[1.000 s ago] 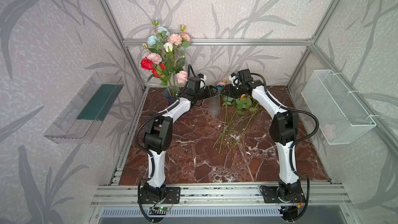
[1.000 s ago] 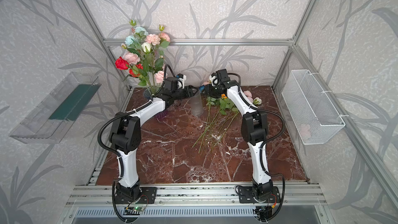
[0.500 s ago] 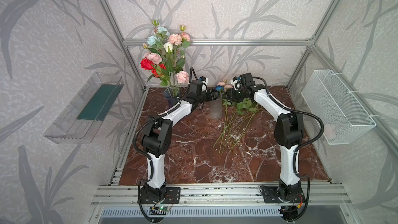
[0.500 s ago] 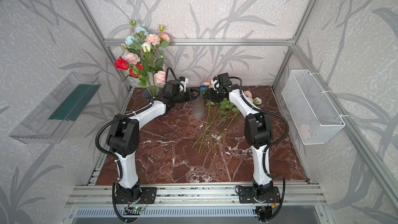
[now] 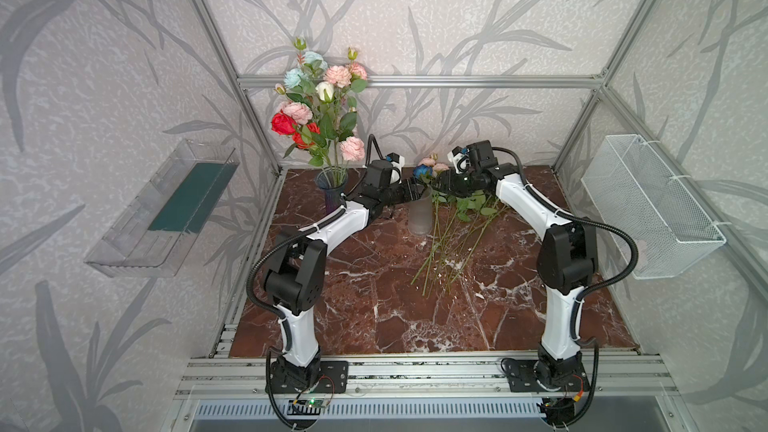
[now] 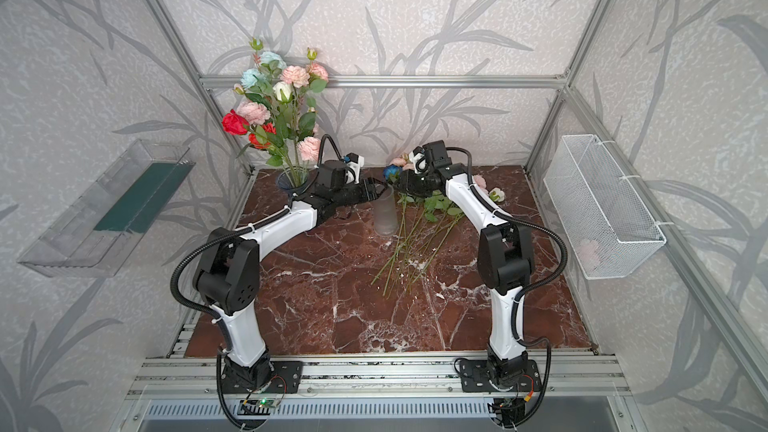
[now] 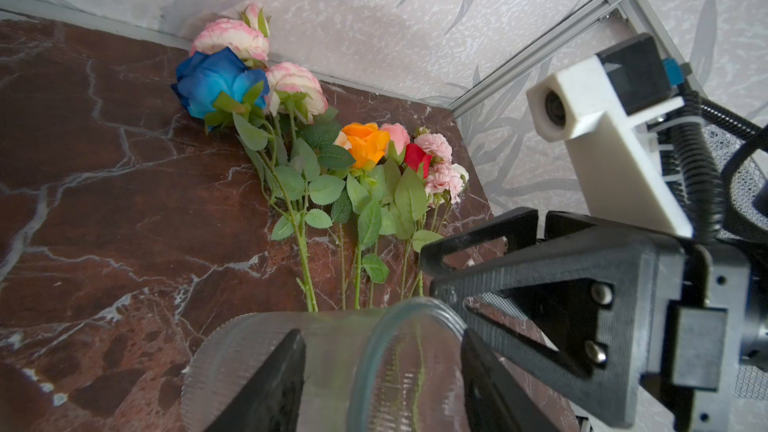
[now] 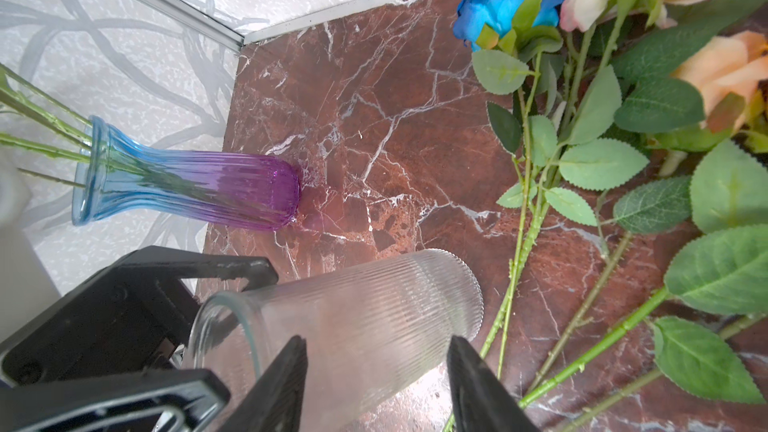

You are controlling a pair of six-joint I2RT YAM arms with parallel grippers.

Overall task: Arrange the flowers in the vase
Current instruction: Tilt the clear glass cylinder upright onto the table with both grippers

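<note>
My left gripper, jaws parted, sits at the rim of the upright ribbed clear vase. My right gripper, also parted, faces it. Whether either touches glass I cannot tell. Loose flowers lie just right on the marble table, heads rearward, stems running frontward, nearer my right arm.

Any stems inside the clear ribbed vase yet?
No, the right wrist view shows the clear ribbed vase empty, with the loose flowers lying on the marble table beside it.
</note>
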